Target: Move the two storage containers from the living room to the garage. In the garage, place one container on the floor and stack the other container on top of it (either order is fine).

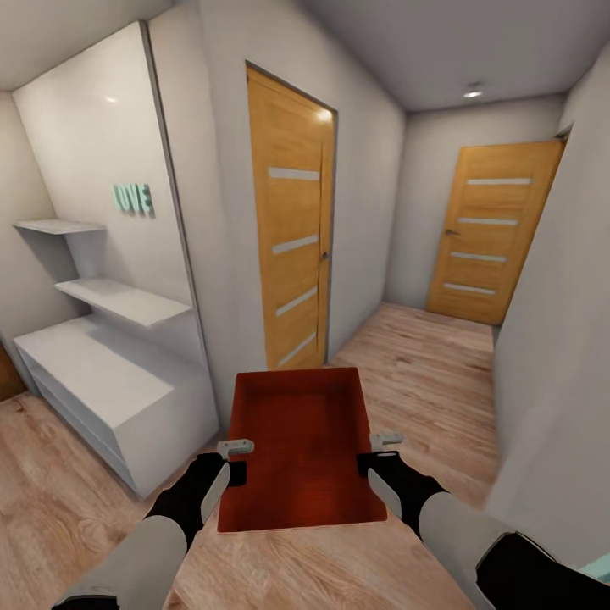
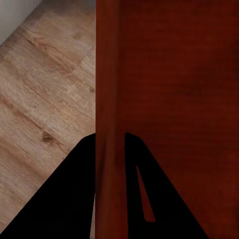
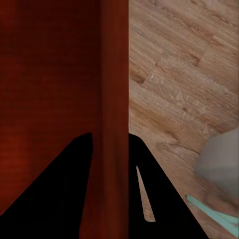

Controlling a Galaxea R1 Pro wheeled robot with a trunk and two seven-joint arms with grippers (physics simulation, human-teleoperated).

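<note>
both pincers [image 1: 235,458] [image 1: 377,453] clamped on red container [image 1: 301,440] walls, wood plank hallway floor [image 1: 424,364], seemingly two doors [image 1: 292,229]

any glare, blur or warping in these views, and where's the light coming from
Head view: wide-angle warping bends the walls and the near door; a ceiling light glows above the far door, and the white panel carries soft sheen. Left wrist view: the storage container wall is soft and close, fingers flat black. Right wrist view: same, plank floor slightly blurred.
</note>
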